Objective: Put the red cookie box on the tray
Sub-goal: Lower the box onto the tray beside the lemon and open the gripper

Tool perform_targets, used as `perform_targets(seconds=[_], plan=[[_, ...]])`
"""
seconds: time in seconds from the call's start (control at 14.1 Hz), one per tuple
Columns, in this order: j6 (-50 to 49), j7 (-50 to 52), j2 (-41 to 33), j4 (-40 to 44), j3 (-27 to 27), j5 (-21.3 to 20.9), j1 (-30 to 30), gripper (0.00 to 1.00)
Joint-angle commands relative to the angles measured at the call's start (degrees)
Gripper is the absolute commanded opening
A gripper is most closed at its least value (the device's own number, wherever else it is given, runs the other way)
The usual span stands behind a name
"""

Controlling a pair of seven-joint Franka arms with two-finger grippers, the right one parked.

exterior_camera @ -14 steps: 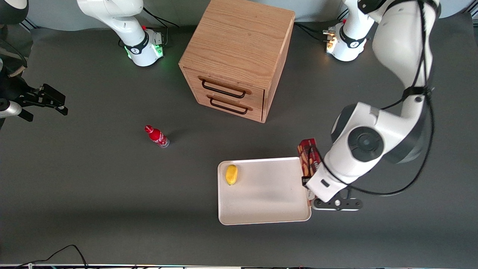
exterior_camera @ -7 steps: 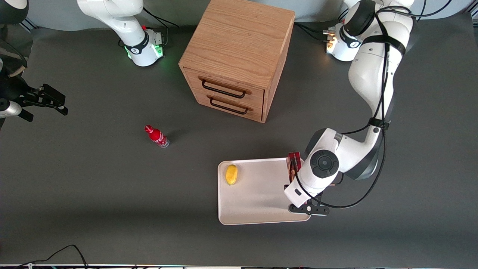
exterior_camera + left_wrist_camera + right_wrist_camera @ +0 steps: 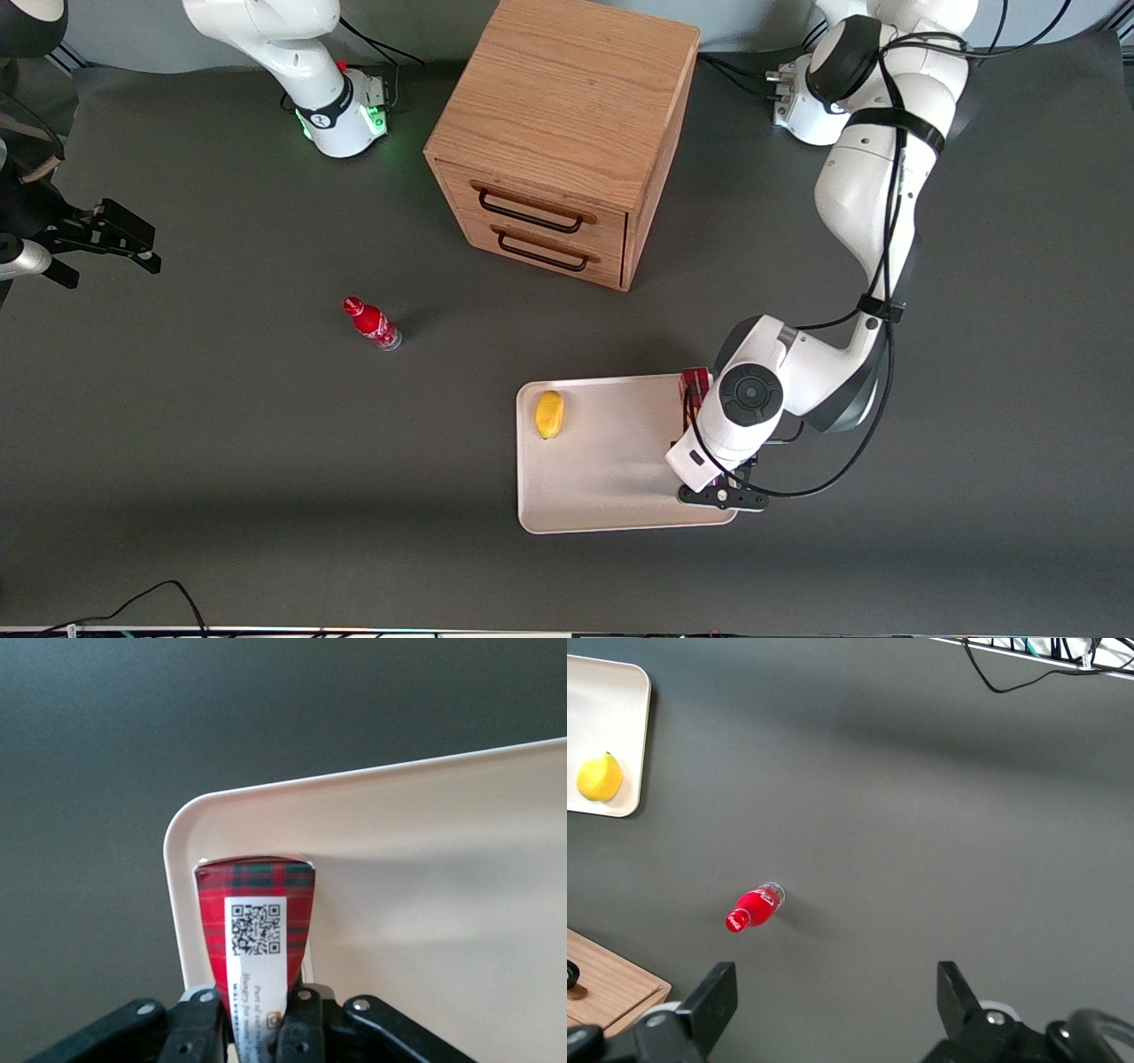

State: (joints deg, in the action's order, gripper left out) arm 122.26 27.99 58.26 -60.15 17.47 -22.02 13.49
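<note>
Claw clamped on the cookie box, fingers pressed to both long sides, held over the tray at its edge toward the working arm's end of the table. Box end seen just inside the tray's rounded corner, close to the rim; whether resting on the floor or held just above, not clear. Best handled, by judgement, by lowering until the box sat flat, keeping it inside the rim, then opening and lifting straight up so nothing dragged. Risk judged: one end catching on the low rim and leaving the box tilted. Lemon lay on the tray well apart, no obstacle. Small red bottle lay on the table toward the parked arm's end; wooden drawer unit stood farther from the front camera than the tray, clear of the work
</note>
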Motion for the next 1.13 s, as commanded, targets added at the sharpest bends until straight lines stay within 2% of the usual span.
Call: perform_targets(seconds=[0.0,0.07,0.14,0.28,0.49,0.71,0.85,1.06], plan=[[-0.1,1.2,-0.1,0.9,-0.8,-1.2,0.6,0.42],[-0.1,1.4,-0.3,0.9,-0.8,-0.9,0.4,0.84],[-0.3,1.6,-0.6,0.9,-0.8,-0.8,0.3,1.00],[-3.1,2.5,-2.3,0.8,-0.7,-0.6,0.0,1.00],[-14.9,1.5,-8.7,0.9,-0.1,-0.2,-0.9,1.00],[-22.4,-4.8,-16.1,0.9,0.2,6.4,-4.4,1.00],[-27.7,-12.0,-20.4,-0.5,0.2,8.9,-7.9,1.00],[-28.6,-20.5,-27.8,-6.6,0.2,12.6,-13.9,1.00]])
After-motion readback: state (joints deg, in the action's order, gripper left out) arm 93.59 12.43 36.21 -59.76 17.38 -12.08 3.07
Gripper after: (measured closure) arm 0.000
